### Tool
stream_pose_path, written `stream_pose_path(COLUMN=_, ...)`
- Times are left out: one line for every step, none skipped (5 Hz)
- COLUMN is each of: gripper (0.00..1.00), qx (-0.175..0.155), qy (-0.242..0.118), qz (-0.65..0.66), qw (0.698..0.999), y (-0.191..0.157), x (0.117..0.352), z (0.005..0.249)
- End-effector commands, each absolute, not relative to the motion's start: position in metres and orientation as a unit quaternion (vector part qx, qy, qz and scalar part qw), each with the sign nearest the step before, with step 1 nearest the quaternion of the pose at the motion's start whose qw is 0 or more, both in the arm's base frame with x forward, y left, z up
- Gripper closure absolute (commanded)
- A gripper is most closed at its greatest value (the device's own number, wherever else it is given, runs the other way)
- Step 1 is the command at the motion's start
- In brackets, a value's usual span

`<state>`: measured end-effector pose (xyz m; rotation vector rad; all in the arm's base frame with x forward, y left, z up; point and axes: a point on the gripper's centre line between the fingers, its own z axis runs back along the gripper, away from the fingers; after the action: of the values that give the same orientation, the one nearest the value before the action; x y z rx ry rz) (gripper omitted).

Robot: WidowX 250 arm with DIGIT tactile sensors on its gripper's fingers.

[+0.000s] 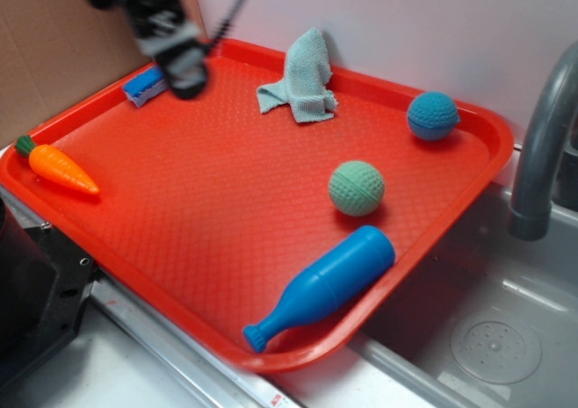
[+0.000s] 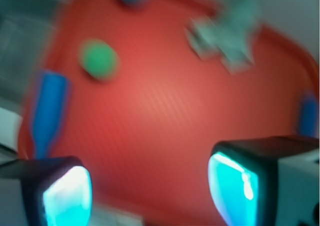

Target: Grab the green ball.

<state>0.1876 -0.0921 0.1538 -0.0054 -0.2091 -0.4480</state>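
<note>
Plainly the reach has not yet begun in earnest: the claw (image 1: 185, 69) hangs above the tray's near-left side, well apart from the green ball (image 1: 356, 188). In the wrist view its two fingers stand wide apart with nothing between them, so it is open and empty. That view is blurred, yet the green ball (image 2: 98, 59) shows at about ten o'clock, far ahead of the fingers (image 2: 240, 181).

Counted from largest to smallest:
- One red tray (image 1: 181, 200), carrying everything, set beside a sink (image 1: 492, 336) with one grey tap (image 1: 542, 146) at three o'clock.
- One blue bottle (image 1: 325, 286), lying on its side at five o'clock, just beside the green ball.
- One pale teal cloth (image 1: 302, 78), crumpled at twelve o'clock.
- One toy carrot (image 1: 59, 167) at nine o'clock.
- Two textured balls: the green one, right of centre at about three o'clock, and a blue ball (image 1: 432, 115) at two o'clock.
- One small blue block (image 1: 144, 86), at the tray's far left.

My judgement: the next move calls for a long crossing of the tray toward three o'clock, then a descent with the fingers straddling the green ball, keeping clear of the bottle.
</note>
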Motion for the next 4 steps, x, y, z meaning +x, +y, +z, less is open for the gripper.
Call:
stream_pose_path(gripper=0.0, qx=-0.04, qy=-0.14, qz=-0.314, qw=0.938, y=-0.155, x=0.232, z=0.131)
stream_pose_path(gripper=0.0, qx=-0.042, qy=-0.113, qz=-0.313, qw=0.942, y=-0.16, x=0.242, z=0.108)
stream_pose_path(gripper=0.0, qx=-0.043, qy=-0.08, qz=-0.293, qw=0.952, y=-0.154, x=0.245, z=0.08)
stream_pose_path(gripper=0.0, qx=-0.043, qy=-0.054, qz=-0.271, qw=0.96, y=-0.144, x=0.242, z=0.059)
